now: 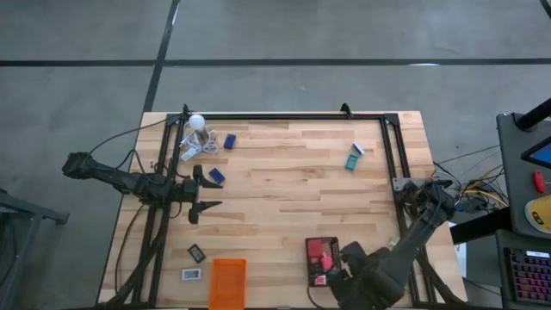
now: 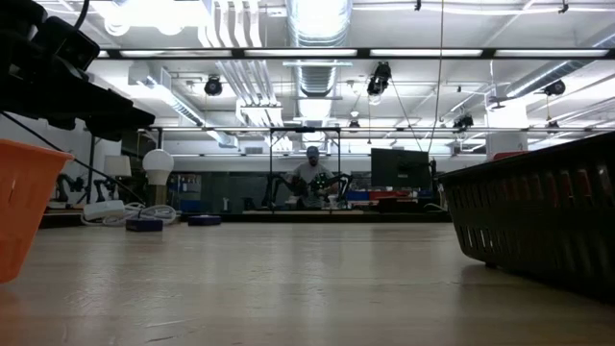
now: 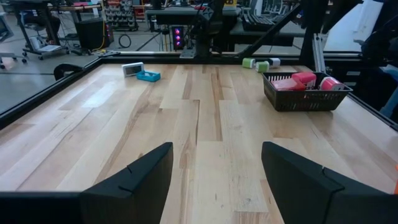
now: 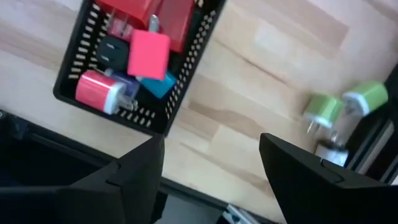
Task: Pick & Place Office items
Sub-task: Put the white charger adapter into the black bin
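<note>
Taking the black tray (image 1: pixel 312 248) at the near edge of the counter (image 1: pixel 293 198) as the landmark, the sorting looks partly done. The tray already holds pink and red pieces (image 4: pixel 148 53), a teal one and a black one. The right claw (image 4: pixel 208 165) hovers just above and beside it, fingers apart and empty. Two green plugs (image 4: pixel 323 109) lie on the counter beside the tray, not yet picked.

To the left of the tray stands the orange tray (image 1: pixel 227 280); it is empty. Small black and white rectangles (image 1: pixel 195 253) lie loose beyond it.

Farther from the tray, the left claw (image 1: pixel 207 195) hangs over the counter's left side, fingers apart, holding nothing. Past it lie dark blue blocks (image 1: pixel 216 176). At the far right, well apart from the tray, sit a teal item and a white one (image 1: pixel 353 160). By my judgement, most loose items remain.
</note>
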